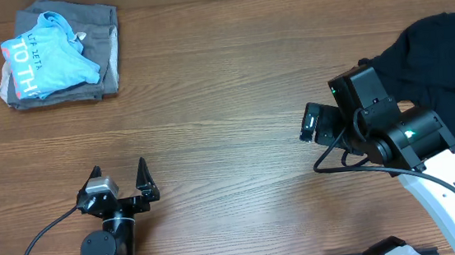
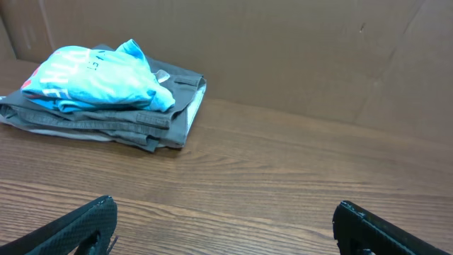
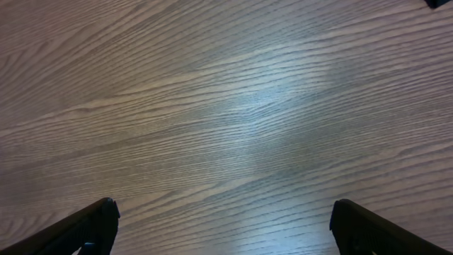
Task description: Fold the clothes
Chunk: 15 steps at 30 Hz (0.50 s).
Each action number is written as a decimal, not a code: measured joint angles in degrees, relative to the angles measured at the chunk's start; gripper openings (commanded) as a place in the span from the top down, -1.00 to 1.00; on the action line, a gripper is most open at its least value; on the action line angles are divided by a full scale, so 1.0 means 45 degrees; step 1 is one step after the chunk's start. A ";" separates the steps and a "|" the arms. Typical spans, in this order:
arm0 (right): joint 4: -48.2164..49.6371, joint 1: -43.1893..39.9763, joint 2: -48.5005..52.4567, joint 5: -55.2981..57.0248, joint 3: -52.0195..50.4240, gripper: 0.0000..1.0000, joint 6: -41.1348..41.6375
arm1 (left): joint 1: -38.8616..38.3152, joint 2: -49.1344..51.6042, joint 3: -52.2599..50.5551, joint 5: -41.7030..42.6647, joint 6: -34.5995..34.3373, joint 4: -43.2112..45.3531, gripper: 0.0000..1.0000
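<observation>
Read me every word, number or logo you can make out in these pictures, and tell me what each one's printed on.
"TO TH": large white letters on the light blue T-shirt, cut off by its folds.
Smaller white line above it on the same shirt: too small to read in full.
Pink-and-white mark at that shirt's edge: unreadable.
Grey garment beneath it and black T-shirt: no text visible.

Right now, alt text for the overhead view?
A light blue T-shirt lies on a folded grey garment at the top left of the table; a black T-shirt lies crumpled at the right edge. The left gripper and right gripper are open, holding nothing.
</observation>
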 measured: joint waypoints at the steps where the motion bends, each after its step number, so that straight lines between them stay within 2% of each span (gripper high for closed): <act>1: 0.0000 0.0000 0.0000 0.0000 0.0000 -1.00 0.0000 | 0.0000 0.0000 0.0000 0.0000 0.0000 -0.0005 -1.00; 7: 0.0005 0.0000 -0.0325 -0.0005 0.0000 -1.00 0.0000 | 0.0000 0.0000 0.0000 0.0000 0.0000 0.0000 -1.00; 15: 0.0005 -0.0534 -0.4031 0.0000 0.0000 -1.00 -0.0015 | 0.0000 0.0000 0.0000 0.0000 0.0000 -0.0005 -1.00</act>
